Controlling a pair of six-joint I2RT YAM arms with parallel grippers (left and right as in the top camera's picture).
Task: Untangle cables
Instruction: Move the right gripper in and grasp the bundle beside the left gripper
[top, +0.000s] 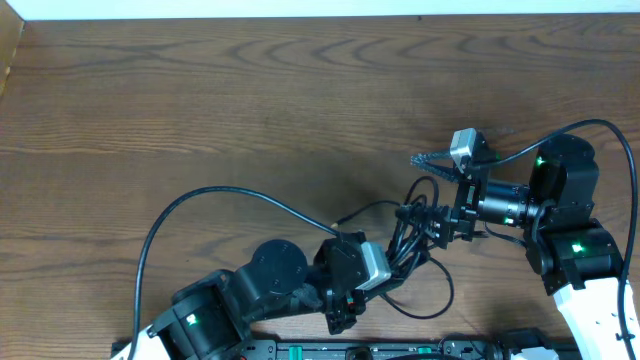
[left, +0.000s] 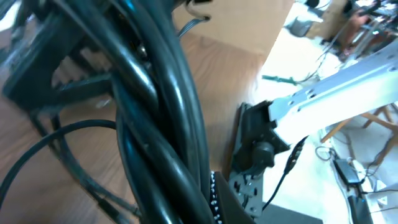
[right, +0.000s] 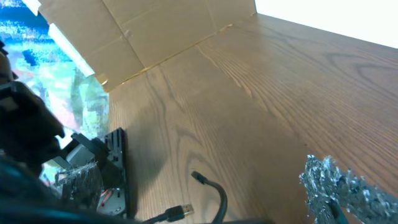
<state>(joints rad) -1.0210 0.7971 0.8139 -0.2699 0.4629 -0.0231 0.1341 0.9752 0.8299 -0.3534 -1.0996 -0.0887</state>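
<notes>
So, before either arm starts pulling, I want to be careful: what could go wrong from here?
The left gripper is shut on several cables bunched together, so pulling may tighten the tangle rather than free one strand. The open right gripper sits right at the same tangle, so a loop could snag on a finger.

- Desk (top: 200, 110): dark brown wood with a strong grain, filling nearly the whole overhead view.
- Cardboard panel (right: 155, 37): plain brown and creased, standing along one desk edge.
- White strip (top: 300, 8): runs along the desk's far edge.
- Blurred room clutter (left: 348, 25): lies beyond the desk edge.
</notes>
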